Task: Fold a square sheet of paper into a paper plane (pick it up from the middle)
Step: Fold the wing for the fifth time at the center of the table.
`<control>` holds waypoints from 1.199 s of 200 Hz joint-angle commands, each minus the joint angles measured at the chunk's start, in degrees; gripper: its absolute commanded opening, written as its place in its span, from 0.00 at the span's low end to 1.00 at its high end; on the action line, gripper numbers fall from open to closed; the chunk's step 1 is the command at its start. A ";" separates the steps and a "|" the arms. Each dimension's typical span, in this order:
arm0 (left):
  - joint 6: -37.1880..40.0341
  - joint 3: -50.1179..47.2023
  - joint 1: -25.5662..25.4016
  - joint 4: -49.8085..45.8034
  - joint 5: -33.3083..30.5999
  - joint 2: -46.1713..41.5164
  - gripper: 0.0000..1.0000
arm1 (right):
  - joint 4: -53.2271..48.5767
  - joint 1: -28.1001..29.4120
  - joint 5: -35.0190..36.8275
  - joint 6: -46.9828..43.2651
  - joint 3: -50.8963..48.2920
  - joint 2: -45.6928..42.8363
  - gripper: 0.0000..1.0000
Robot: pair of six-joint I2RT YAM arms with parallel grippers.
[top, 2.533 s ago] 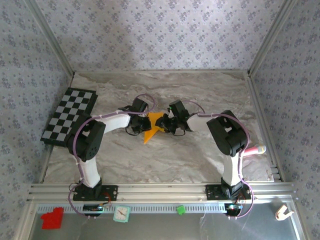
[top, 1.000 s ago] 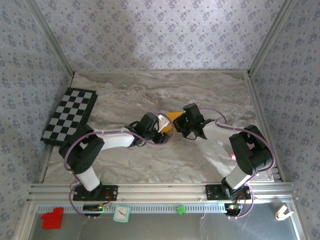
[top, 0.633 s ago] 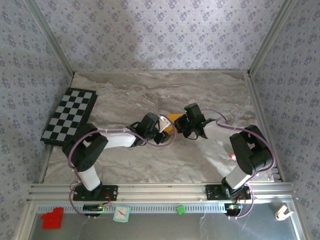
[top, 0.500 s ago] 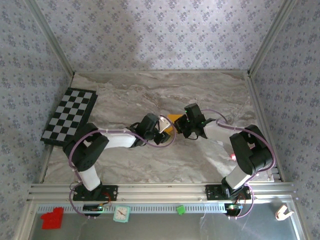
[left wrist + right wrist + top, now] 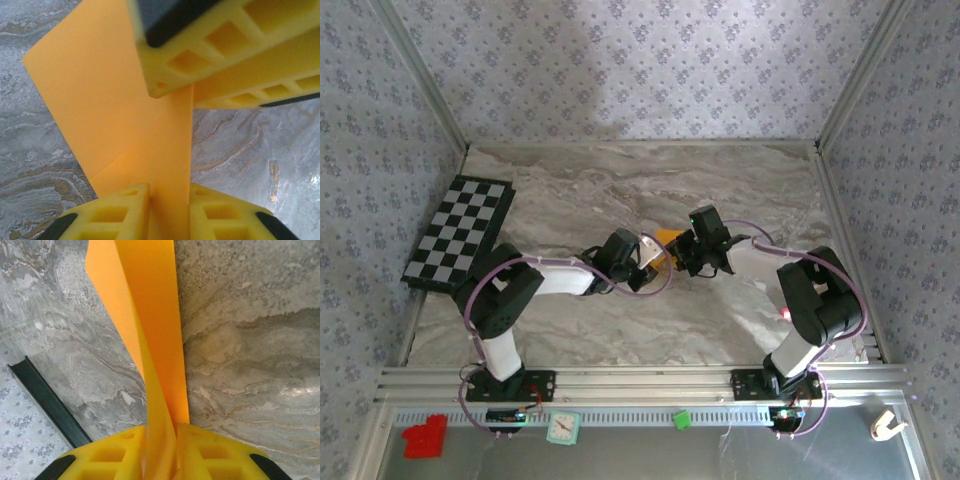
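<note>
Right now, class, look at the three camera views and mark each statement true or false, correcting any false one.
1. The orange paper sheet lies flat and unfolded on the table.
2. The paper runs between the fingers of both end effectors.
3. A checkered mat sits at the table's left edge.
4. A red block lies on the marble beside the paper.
1. False. The orange paper sheet is creased and pinched between the left end effector and the right end effector, not spread flat on the table.
2. True.
3. True. The checkered mat is there.
4. False. The red block sits on the near ledge by the left arm's base, far from the paper.
</note>
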 commanded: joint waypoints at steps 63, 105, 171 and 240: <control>-1.57 -1.25 1.36 2.10 5.19 0.70 0.12 | -9.69 -2.06 1.04 -6.37 4.70 -0.26 0.63; -6.70 -1.51 3.42 2.68 9.49 0.28 0.03 | -11.73 -2.77 3.07 -12.59 5.98 -1.41 0.70; -19.91 -1.52 5.98 3.44 13.94 -0.09 0.00 | -11.22 -4.41 3.72 -26.22 5.84 -5.27 0.74; -32.44 0.30 8.00 3.35 21.08 1.64 0.00 | -5.59 -5.52 -0.42 -37.19 2.36 -5.65 0.74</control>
